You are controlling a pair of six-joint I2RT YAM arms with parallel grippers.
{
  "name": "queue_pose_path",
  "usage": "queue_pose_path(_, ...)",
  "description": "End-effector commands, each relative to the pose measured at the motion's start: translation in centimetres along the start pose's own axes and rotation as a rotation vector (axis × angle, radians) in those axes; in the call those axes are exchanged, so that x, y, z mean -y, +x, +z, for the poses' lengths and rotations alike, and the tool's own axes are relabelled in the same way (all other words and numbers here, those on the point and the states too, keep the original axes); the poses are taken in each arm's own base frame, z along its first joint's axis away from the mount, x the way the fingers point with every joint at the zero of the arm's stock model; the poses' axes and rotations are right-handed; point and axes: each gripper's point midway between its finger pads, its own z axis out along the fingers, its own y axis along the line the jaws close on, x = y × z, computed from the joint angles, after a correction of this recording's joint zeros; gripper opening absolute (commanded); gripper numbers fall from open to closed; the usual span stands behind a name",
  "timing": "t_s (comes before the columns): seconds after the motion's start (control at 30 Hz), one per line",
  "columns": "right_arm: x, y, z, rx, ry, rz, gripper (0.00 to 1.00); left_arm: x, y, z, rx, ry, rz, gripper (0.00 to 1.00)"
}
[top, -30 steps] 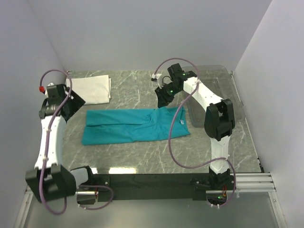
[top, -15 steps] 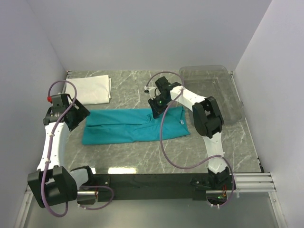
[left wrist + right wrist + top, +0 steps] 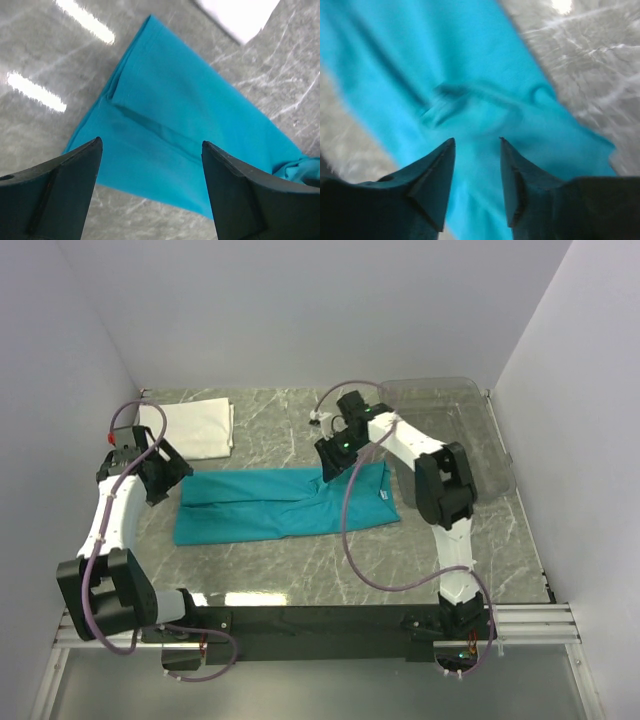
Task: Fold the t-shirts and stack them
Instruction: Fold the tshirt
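I see the white shirt (image 3: 195, 428) already folded, lying at the far left of the counter (image 3: 300, 565). The teal shirt (image 3: 270, 505) lies mid-counter as a long band, folded lengthwise. I judge it needs cross folds, then stacking with the white one. My left hand (image 3: 160, 478) hovers spread wide over its left end. My right hand (image 3: 477, 165) hangs over its far right part, fingers partly apart, pinching nothing.

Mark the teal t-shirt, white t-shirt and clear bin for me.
teal t-shirt (image 3: 260, 508), top view, middle of the folded body.
white t-shirt (image 3: 195, 428), top view, centre of the folded cloth.
clear bin (image 3: 478, 430), top view, bare floor near its right wall.
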Motion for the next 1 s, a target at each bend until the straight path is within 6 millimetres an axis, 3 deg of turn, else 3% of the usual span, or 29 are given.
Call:
queue_pose_path(0.0, -4.6, -4.7, -10.0, 0.226, -0.102, -0.244, 0.51, 1.5, -3.4, 0.9, 0.079, 0.032, 0.041, 0.86)
queue_pose_path(0.07, -6.1, -3.5, -10.9, 0.226, -0.154, -0.28, 0.51, 1.2, -3.6, 2.7, 0.062, 0.007, 0.046, 0.86)
queue_pose_path(0.13, -6.6, -1.9, -10.3, 0.208, -0.181, -0.242, 0.51, 1.5, -4.1, 3.6, 0.055, 0.012, 0.061, 0.85)
queue_pose_path(0.2, -7.0, -1.6, -10.5, 0.226, -0.178, -0.243, 0.52, 2.0, -4.5, 5.1, 0.032, 0.02, 0.091, 0.84)
queue_pose_path(0.43, -5.6, 0.5, -9.9, 0.224, -0.119, -0.151, 0.52, 2.8, -5.2, 8.6, -0.038, 0.027, 0.15, 0.69)
queue_pose_path(0.53, -4.5, 0.7, -9.9, 0.218, -0.07, -0.114, 0.49, 3.3, -5.4, 8.7, -0.041, 0.05, 0.158, 0.59)
queue_pose_path(0.63, -3.7, 2.3, -9.4, 0.156, -0.041, -0.109, 0.43, 6.5, -5.3, 6.9, -0.021, 0.198, 0.209, 0.5)
queue_pose_path(0.7, -3.9, 4.2, -8.9, 0.087, -0.049, -0.141, 0.37, 8.6, -3.9, 6.3, -0.048, 0.293, 0.297, 0.43)
queue_pose_path(0.73, -3.8, 5.4, -8.4, 0.046, -0.043, -0.143, 0.36, 9.8, -2.0, 6.7, -0.099, 0.318, 0.343, 0.34)
queue_pose_path(0.77, -3.9, 6.3, -8.2, 0.015, -0.034, -0.154, 0.31, 10.6, -1.5, 6.8, -0.114, 0.332, 0.392, 0.28)
queue_pose_path(0.83, -3.3, 8.0, -7.5, -0.033, 0.003, -0.181, 0.27, 11.2, 1.2, 8.2, -0.188, 0.309, 0.456, 0.15)
queue_pose_path(0.97, -3.1, 9.5, -5.9, -0.094, 0.009, -0.167, 0.15, 11.1, 3.7, 10.2, -0.259, 0.269, 0.479, 0.04)
